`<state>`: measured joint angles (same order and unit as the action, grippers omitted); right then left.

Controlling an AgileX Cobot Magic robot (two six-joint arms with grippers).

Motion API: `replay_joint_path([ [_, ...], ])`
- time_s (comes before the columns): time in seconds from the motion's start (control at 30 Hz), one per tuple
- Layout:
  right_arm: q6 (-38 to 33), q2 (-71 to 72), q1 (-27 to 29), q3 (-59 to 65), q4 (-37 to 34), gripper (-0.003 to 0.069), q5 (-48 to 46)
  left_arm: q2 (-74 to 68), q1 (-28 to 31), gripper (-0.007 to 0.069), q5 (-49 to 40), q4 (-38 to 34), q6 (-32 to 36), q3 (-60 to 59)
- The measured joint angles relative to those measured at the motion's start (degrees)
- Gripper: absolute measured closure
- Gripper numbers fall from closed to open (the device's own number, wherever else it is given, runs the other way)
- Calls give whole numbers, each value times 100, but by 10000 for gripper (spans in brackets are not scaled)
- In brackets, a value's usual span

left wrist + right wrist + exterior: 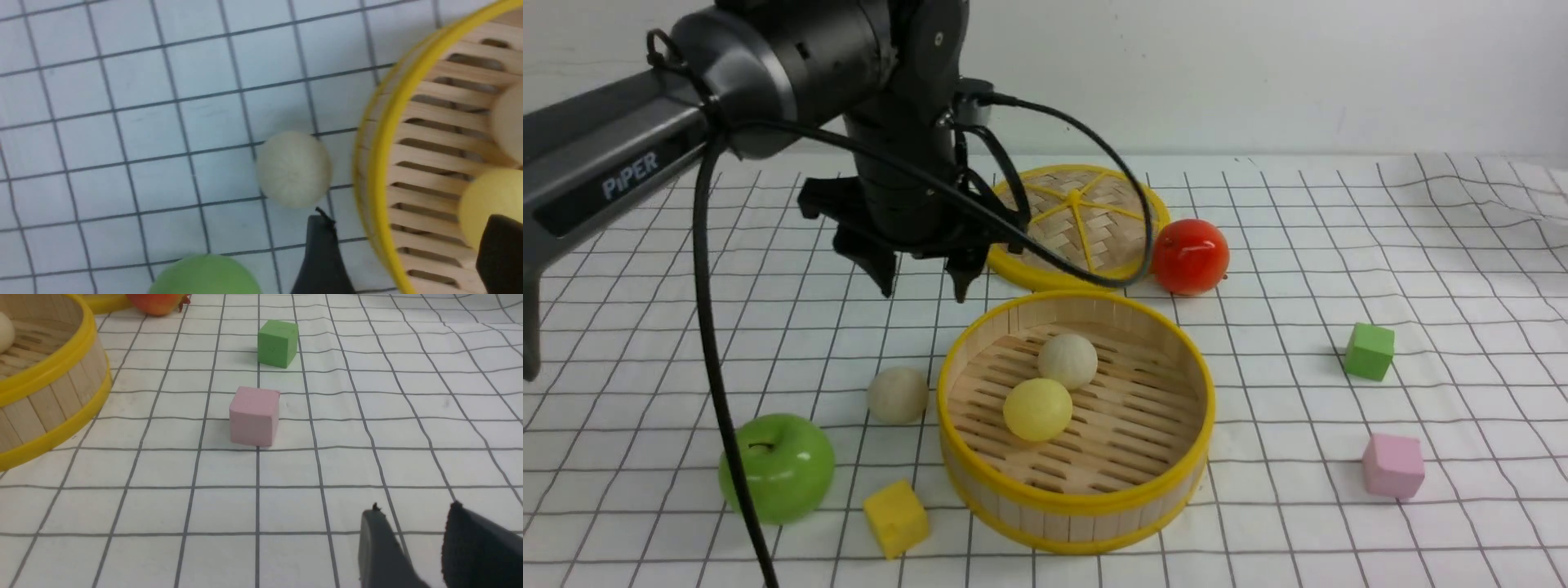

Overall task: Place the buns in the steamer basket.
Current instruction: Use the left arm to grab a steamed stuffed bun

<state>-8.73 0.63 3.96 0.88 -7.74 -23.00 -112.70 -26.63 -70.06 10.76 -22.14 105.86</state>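
perhaps directly over loose bun (898, 395): left claw (923, 292)

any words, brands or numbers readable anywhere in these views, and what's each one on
"PiPER": pale letters on the dark link of the left arm, in the front view.
No other words, numbers or signs can be read in any of the three views.
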Motion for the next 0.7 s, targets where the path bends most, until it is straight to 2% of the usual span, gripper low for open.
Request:
replay_joint_path([
  [0.1, 0, 0, 0, 0, 0, 419, 0, 0, 216, 147, 161, 0, -100, -327],
  [0.3, 0, 0, 0, 0, 0, 419, 0, -45, 671, 147, 1106, -302, -140, -1203],
  [0.5, 0, 0, 0, 0, 0, 419, 0, -156, 679, 151, 1853, -568, 94, -1315],
  [0.7, 0, 0, 0, 0, 0, 419, 0, -415, 679, 200, 1862, -598, 123, -1328],
])
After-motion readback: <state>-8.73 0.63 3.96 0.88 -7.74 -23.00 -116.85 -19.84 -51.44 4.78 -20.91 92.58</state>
